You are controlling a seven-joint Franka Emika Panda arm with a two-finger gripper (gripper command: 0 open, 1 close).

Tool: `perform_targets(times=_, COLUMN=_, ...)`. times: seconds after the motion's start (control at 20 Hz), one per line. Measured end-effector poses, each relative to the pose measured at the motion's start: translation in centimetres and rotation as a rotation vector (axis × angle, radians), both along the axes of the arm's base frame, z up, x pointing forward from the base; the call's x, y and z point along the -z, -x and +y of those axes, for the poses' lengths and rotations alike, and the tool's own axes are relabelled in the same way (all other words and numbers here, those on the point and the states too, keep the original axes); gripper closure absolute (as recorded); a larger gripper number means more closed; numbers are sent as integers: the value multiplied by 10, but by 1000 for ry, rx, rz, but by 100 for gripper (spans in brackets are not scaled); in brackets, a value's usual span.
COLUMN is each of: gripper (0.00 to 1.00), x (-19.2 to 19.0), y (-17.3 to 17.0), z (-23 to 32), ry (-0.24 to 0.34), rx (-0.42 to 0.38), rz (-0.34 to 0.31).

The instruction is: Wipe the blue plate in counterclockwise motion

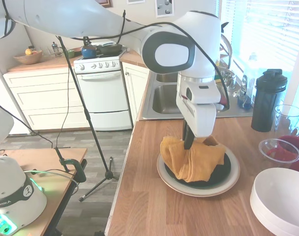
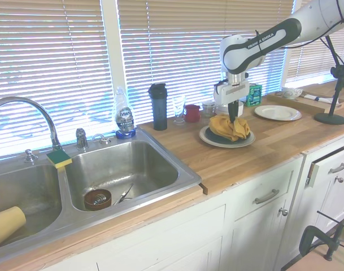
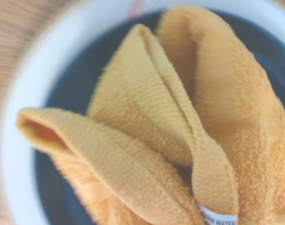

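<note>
- Wiping setup, principal item: round glossy very dark blue plate [image 1: 222,173], stacked on a larger cream plate [image 1: 231,184] whose pale rim rings it all round. The pair sits on the wooden countertop [image 1: 154,196], about midway along it, between the sink end and the end with the white bowl. Judged reason for the stack: the lower plate steadies the dark one while it is rubbed.
- Mustard-yellow terry cloth [image 1: 193,158]: bunched and gathered upward into folds, its lower part spread over most of the dark plate, so only an arc of dark glaze shows around it. In the wrist view the cloth [image 3: 179,122] fills the middle, dark plate [image 3: 72,89] behind it and a white care label [image 3: 217,216] at one fold.
- White two-finger gripper [image 1: 188,145]: pointing straight down over the plate, jaws clenched on the gathered top of the cloth. Held from above, presumably so the trailing folds drag flat over the glaze as the wrist circles.
- Progress, as a judgement: cloth in contact with the plate, wiping stage; how much of a circle is done cannot be told.
- Risk, as a judgement: the upper plate may slide on the lower one.
- Surroundings: white bowl [image 1: 282,201] at the near end of the countertop; clear glass bowl [image 1: 279,150] and black lidded bottle [image 1: 268,101] toward the window-side edge; stainless sink [image 1: 165,98] beyond the plates.
</note>
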State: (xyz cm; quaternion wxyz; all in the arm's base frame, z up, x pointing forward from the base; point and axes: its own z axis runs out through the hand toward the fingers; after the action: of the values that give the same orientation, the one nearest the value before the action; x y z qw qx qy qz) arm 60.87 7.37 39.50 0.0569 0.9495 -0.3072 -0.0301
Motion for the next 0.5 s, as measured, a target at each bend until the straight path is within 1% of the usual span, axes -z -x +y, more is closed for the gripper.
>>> perform_targets(times=0.15, gripper=100, x=5, y=-5, z=-1, ry=0, rx=1, rz=2)
perform_targets(times=0.5, gripper=100, x=-13, y=-13, z=15, ry=-1, rx=-25, rz=-36)
